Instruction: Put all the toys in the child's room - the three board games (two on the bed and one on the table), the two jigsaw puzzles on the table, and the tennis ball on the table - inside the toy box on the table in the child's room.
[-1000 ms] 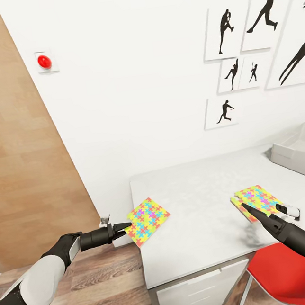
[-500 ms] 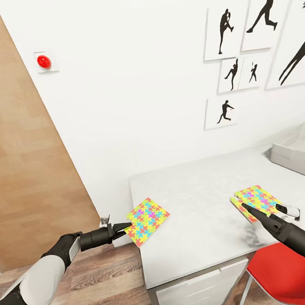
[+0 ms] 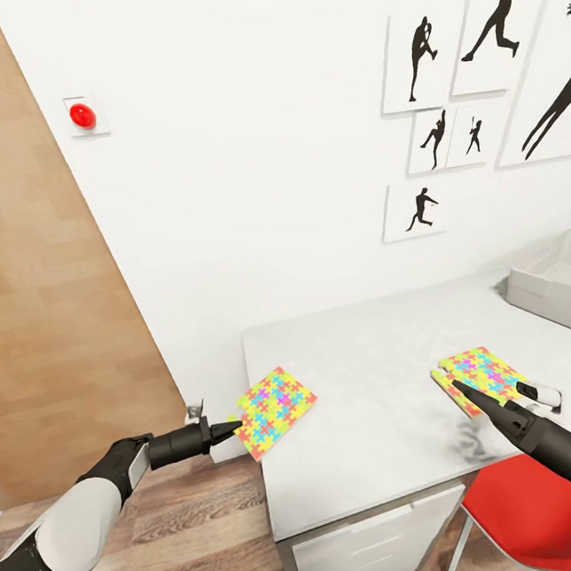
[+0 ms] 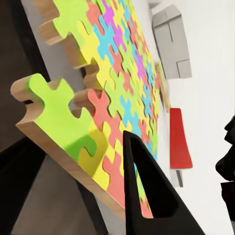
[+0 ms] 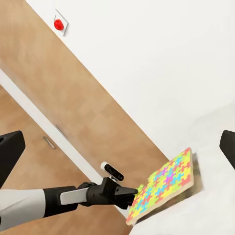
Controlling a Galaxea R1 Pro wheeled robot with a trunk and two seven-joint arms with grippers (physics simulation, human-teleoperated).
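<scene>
The left gripper (image 3: pixel 230 429) is clamped on the overhanging corner of one jigsaw puzzle (image 3: pixel 274 399) at the table's (image 3: pixel 376 364) left edge. Lift it level before carrying it toward the toy box (image 3: pixel 560 281) at the far right edge. The right gripper (image 3: pixel 464 390) hovers over the second puzzle (image 3: pixel 482 371); its opening cannot be judged.

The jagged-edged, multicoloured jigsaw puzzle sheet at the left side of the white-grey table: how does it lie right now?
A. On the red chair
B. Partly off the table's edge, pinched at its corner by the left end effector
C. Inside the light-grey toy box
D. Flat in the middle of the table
B: the jigsaw puzzle sheet overhangs the white-grey table at its left edge, and the left end effector is closed on its corner.
</scene>
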